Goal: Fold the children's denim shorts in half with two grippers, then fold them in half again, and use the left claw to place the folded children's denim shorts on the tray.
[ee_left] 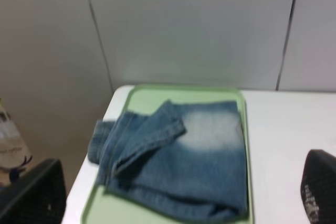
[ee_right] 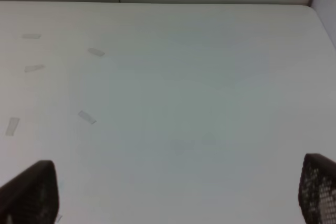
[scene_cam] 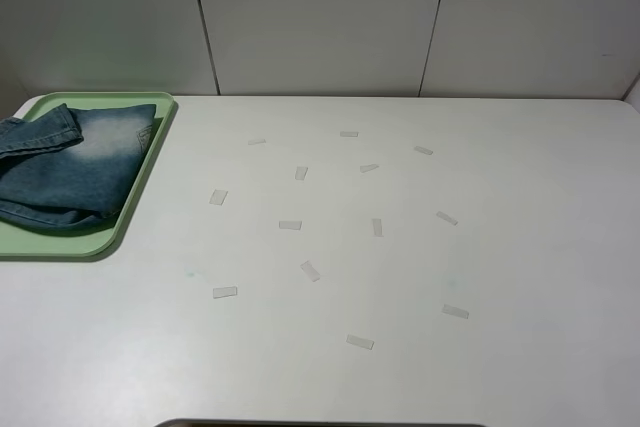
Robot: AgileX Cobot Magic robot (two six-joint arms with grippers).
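The folded blue denim shorts [scene_cam: 70, 167] lie on the light green tray [scene_cam: 140, 192] at the table's far left; one edge hangs over the tray's left rim. In the left wrist view the shorts [ee_left: 178, 161] on the tray [ee_left: 157, 95] lie well ahead of my left gripper [ee_left: 178, 198], whose dark fingertips [ee_left: 34, 192] stand wide apart and empty, back from the tray. My right gripper [ee_right: 173, 192] is open and empty above bare white table. Neither gripper shows in the high view.
Several small clear tape marks [scene_cam: 290, 225] are scattered over the middle of the white table [scene_cam: 480, 277]. A panelled wall [scene_cam: 320, 17] runs behind the table. The tray sits close to the table's left edge.
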